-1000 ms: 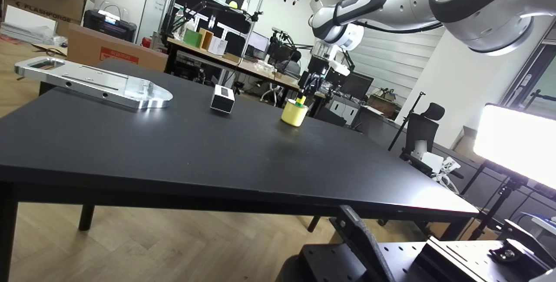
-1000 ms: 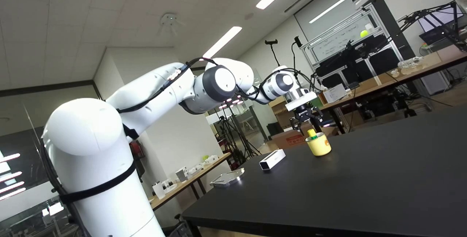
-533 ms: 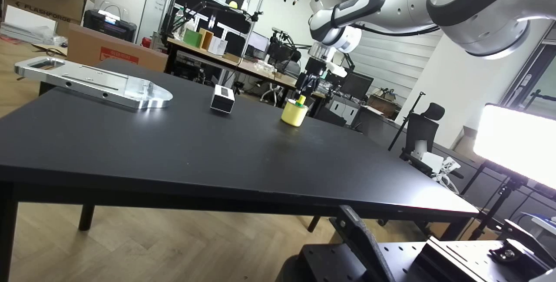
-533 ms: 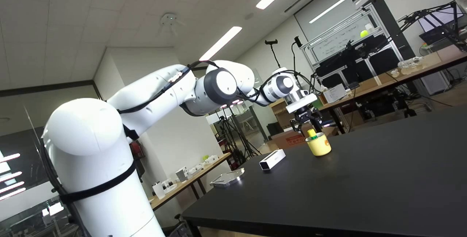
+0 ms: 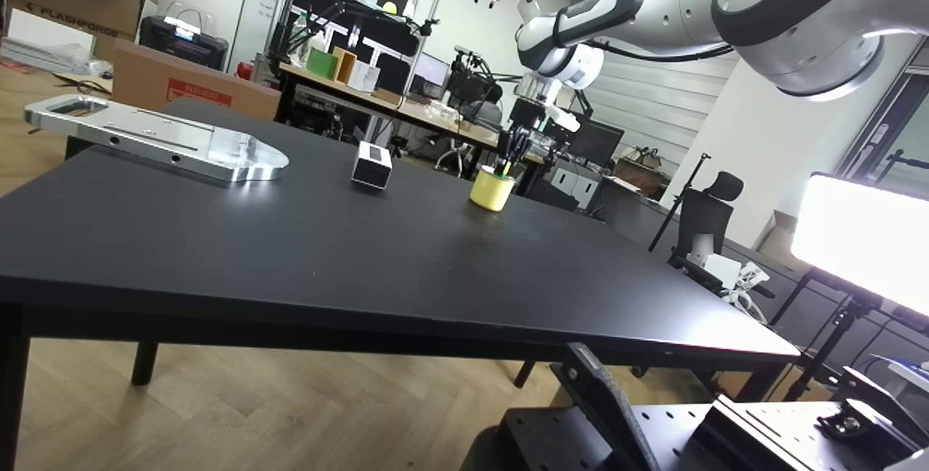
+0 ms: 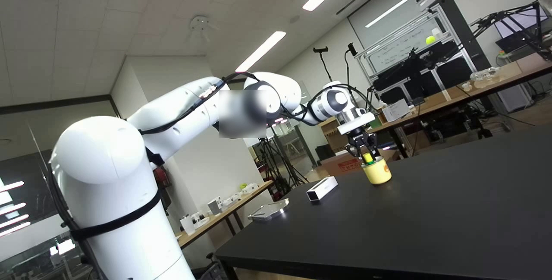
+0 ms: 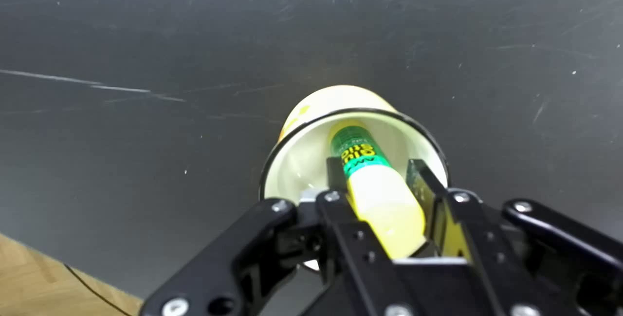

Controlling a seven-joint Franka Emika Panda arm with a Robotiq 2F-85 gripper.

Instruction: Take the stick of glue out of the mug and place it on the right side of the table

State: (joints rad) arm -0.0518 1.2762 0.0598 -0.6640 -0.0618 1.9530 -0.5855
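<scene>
The glue stick (image 7: pixel 379 187) sits inside the yellow mug (image 6: pixel 377 173) on the dark surface (image 5: pixel 363 260) — its yellow end above the rim. At the mug's mouth the end effector (image 7: pixel 376 172) stands parted, its fingers (image 7: pixel 336 174) either side of the stick — a gap shows along one.

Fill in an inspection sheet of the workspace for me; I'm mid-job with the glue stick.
Surface: black table, finely scratched and speckled.
Job's things: glue stick inside the yellow mug, its yellow end above the rim; mug upright.
Clutter: white box with a dark end; metal plate, seemingly overhanging the table edge.
Gripper: jaws on either side of the glue stick; firm contact cannot be told.
Cables: black cable sags below the robot arm.
Surroundings: cardboard box, office chair, lit panel.
</scene>
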